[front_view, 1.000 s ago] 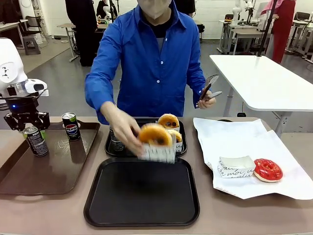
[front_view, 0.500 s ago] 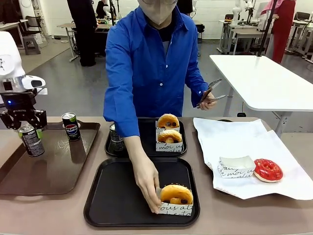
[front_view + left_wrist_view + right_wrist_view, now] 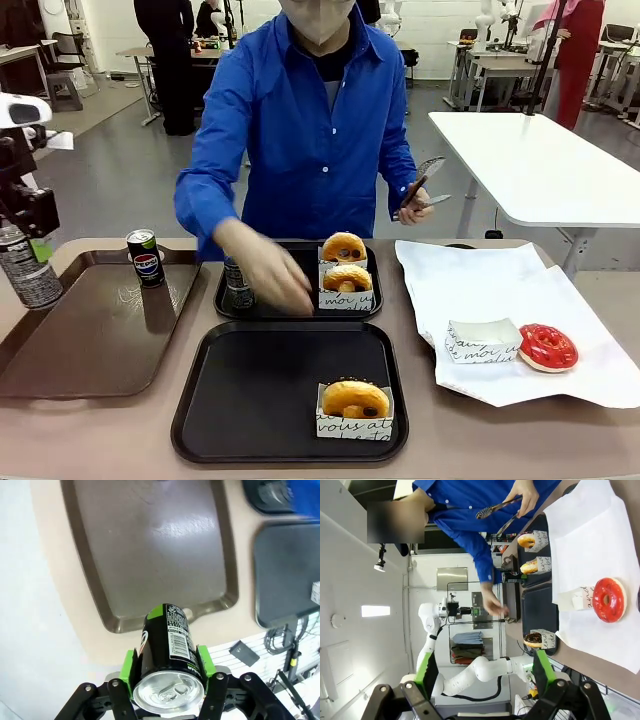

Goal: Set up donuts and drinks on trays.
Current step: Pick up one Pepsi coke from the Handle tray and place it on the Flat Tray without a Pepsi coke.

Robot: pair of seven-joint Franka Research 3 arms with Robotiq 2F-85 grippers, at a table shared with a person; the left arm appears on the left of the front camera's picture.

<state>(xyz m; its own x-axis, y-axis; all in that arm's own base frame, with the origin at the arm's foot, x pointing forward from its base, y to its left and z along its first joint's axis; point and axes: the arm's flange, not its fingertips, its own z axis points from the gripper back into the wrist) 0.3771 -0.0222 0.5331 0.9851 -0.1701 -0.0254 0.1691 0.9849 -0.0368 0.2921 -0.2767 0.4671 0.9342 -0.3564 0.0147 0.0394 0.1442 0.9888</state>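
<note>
Green pads of the left gripper [image 3: 167, 665] are closed on the upper body of a slim dark soda can [image 3: 30, 272]. The can hangs upright, long axis vertical, at the far left edge of the front view. It seems to be clear of the surface, over the left rim of the brown tray [image 3: 100, 350], where a Pepsi can [image 3: 146, 258] stands near the top.

The near black tray [image 3: 200, 400] lies to picture right of the held can, past the brown tray. It holds one boxed donut [image 3: 354, 402] at its lower right and no drink. The far black tray [image 3: 224, 306] already has a can [image 3: 238, 283] and two boxed donuts [image 3: 345, 265], with the person's hand [image 3: 278, 282] blurred just beside them.

The coming move is probably a sideways carry to the right, keeping the can vertical. The left arm is far better placed for it. The right gripper [image 3: 485, 675] stands wide open with nothing between its fingers.
</note>
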